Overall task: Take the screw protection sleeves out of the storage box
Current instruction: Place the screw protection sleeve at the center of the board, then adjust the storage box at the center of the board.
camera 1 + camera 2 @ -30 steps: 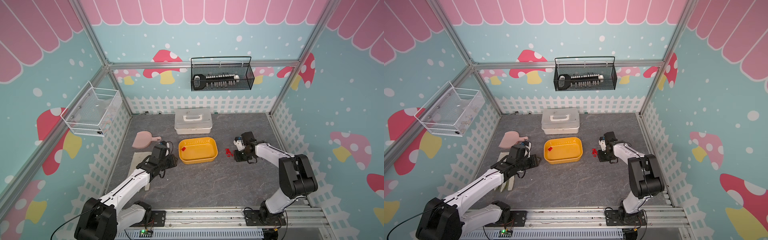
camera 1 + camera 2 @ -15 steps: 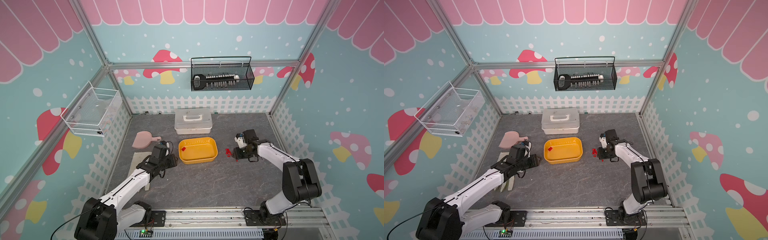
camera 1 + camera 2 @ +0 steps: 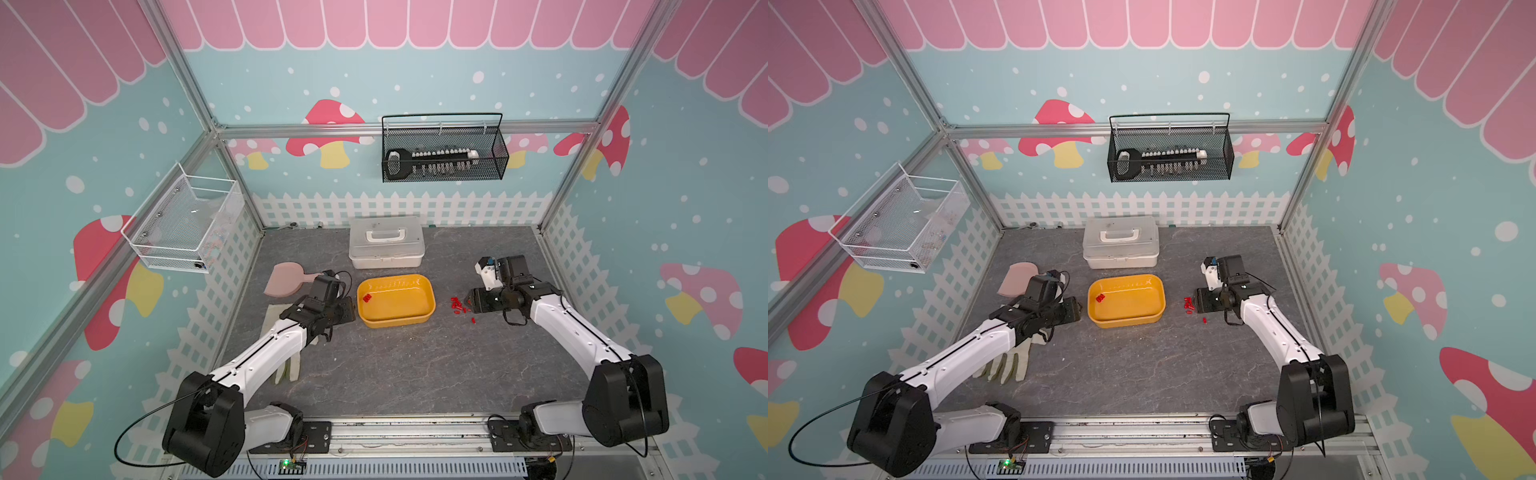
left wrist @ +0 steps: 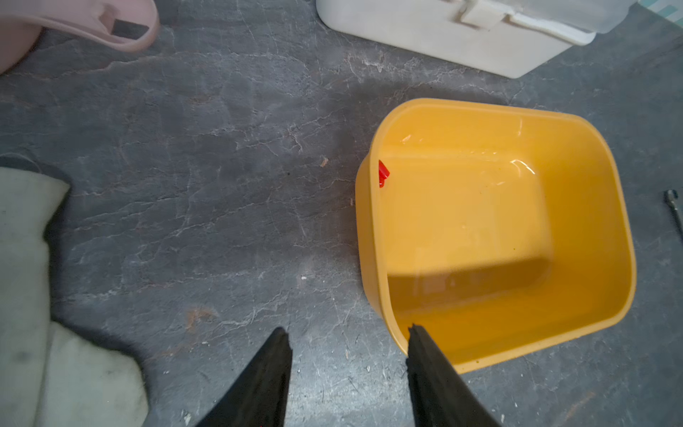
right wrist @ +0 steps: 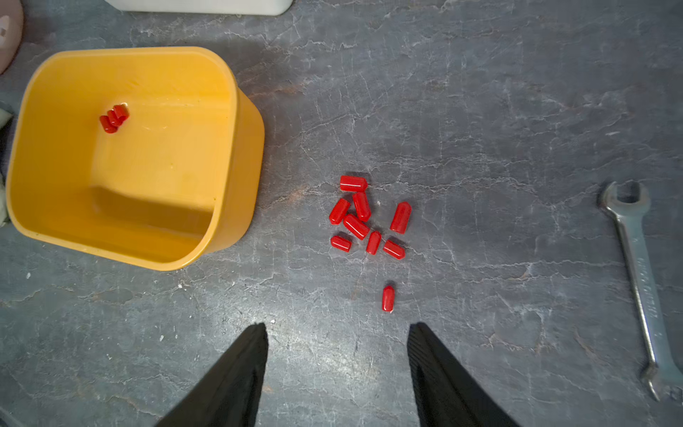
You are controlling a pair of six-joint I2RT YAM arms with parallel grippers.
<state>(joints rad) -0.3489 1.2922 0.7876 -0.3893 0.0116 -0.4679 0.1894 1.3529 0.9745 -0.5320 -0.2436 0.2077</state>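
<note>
The yellow storage box (image 3: 399,322) (image 3: 1125,319) stands mid-table. Three red screw protection sleeves (image 5: 114,118) (image 3: 366,297) (image 4: 383,173) lie together inside it near its left end. Several more sleeves (image 5: 364,218) (image 3: 456,304) (image 3: 1189,304) lie in a loose pile on the table to the right of the box, with one sleeve (image 5: 387,298) apart from them. My right gripper (image 5: 338,327) (image 3: 469,300) is open and empty, just short of that single sleeve. My left gripper (image 4: 347,332) (image 3: 351,309) is open and empty at the box's left end, one fingertip by the rim.
A white lidded case (image 3: 386,245) stands behind the box. A pink scoop (image 3: 286,278) and a pale glove (image 3: 1009,363) lie on the left under my left arm. A steel wrench (image 5: 639,273) lies on the table near the red pile. Wire baskets hang on the walls.
My right gripper has gone from shut to open beside the red pile, and its arm has risen clearly. My left gripper's jaws have spread wider; the left arm has shifted slightly.
</note>
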